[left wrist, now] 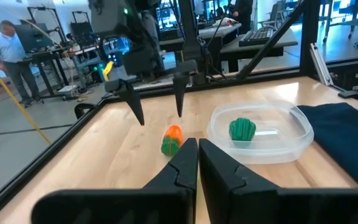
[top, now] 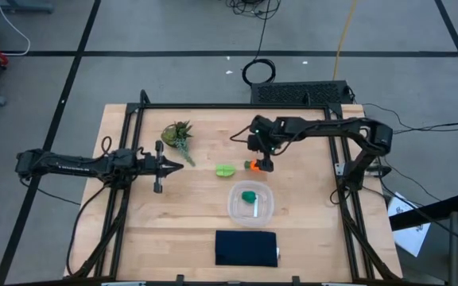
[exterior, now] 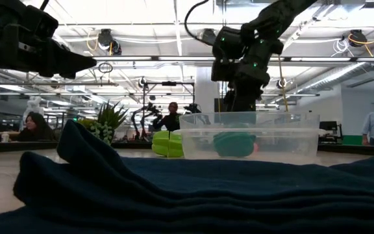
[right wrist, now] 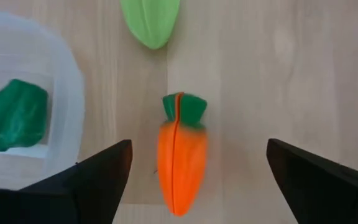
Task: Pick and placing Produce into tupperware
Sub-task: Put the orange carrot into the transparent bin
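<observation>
Right wrist view looks straight down on the orange carrot [right wrist: 180,160], lying on the wooden table [right wrist: 278,68] with its green top toward the lime-green piece [right wrist: 150,20]. The right gripper [right wrist: 197,171] hangs above the carrot, jaws spread wide on either side and not touching it. Just beside the carrot sits the clear tupperware [top: 250,204], holding the dark green lump [top: 249,195]. Beyond the tupperware lies a folded navy cloth [top: 246,248]. Well away from the carrot, the left gripper [top: 183,164] waits with jaws closed, near a leafy sprig [top: 178,133].
</observation>
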